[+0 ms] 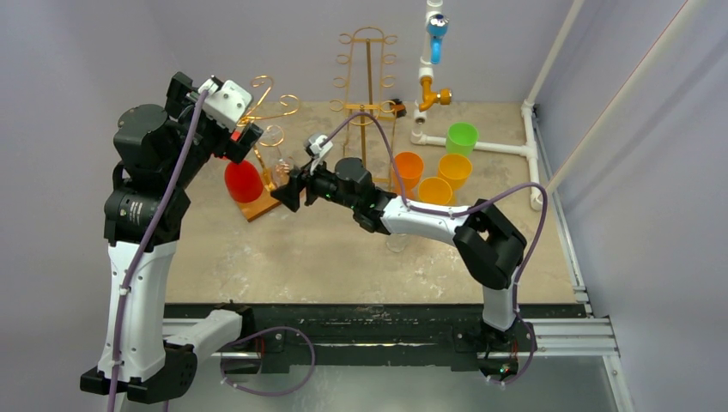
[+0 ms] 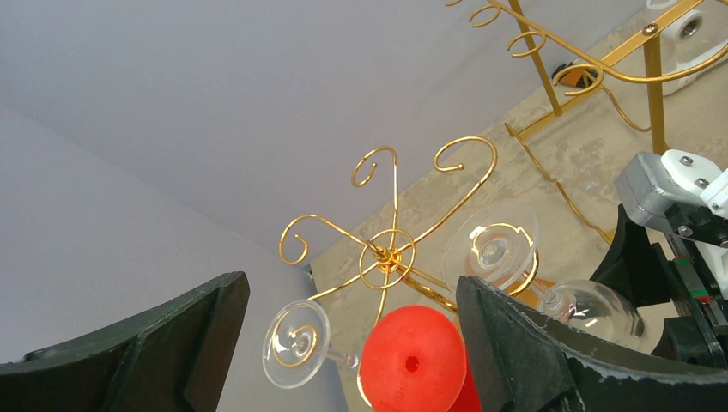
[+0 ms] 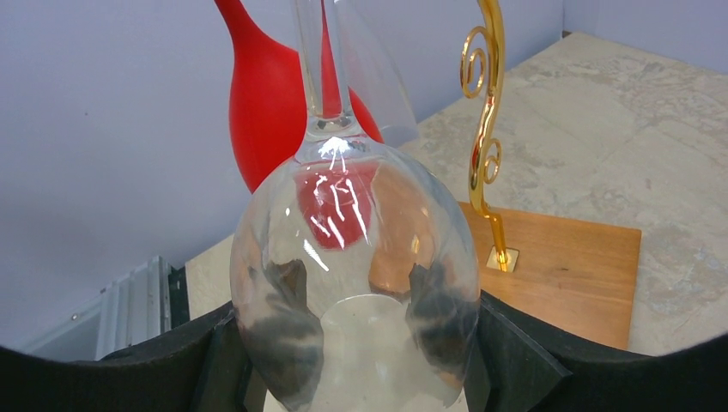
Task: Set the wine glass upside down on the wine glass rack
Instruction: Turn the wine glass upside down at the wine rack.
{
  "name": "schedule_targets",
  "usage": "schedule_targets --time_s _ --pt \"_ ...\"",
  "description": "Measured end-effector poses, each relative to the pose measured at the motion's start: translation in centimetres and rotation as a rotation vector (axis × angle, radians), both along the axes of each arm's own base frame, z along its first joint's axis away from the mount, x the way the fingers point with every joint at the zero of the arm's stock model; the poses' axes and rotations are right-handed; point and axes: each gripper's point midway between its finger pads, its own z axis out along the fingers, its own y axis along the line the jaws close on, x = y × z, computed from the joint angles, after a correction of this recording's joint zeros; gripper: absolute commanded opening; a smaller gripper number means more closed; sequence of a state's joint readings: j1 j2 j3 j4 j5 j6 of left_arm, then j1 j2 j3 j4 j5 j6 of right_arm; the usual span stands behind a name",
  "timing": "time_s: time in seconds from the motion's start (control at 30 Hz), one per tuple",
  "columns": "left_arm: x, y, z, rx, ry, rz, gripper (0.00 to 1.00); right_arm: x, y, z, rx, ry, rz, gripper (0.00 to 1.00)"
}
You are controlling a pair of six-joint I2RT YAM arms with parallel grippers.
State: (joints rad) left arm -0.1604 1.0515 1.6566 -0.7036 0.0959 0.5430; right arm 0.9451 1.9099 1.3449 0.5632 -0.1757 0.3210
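Enclosure: plain pale lavender-grey walls (image 1: 283,43) close the back and both sides, matt and unmarked. The worktop (image 1: 343,266) is a beige, mottled, stone-look surface. A thin white plastic pipe (image 1: 555,53) leans up the back right corner, and a second white pipe (image 1: 534,163) lies along the worktop's right edge. At the near edge runs a black strip (image 1: 360,313), with a ribbed aluminium rail (image 1: 567,336) just in front of it. Lighting is even and diffuse, with soft shadows.

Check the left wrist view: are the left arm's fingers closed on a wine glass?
No, the left fingers stand wide apart with nothing gripped between them.
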Motion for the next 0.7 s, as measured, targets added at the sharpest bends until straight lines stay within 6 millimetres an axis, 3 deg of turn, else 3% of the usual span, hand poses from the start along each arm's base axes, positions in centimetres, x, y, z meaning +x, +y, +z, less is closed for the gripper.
schedule_targets --time_s 0.23,0.7 --pt "0.0 0.01 -0.11 0.001 0.001 0.0 1.0 0.04 0.01 0.52 0.032 -0.007 -0.003 0.38" --pt "-0.1 0.17 -0.31 0.005 0.0 0.007 1.0 0.4 -0.44 -0.09 0.061 0.042 -0.035 0.61"
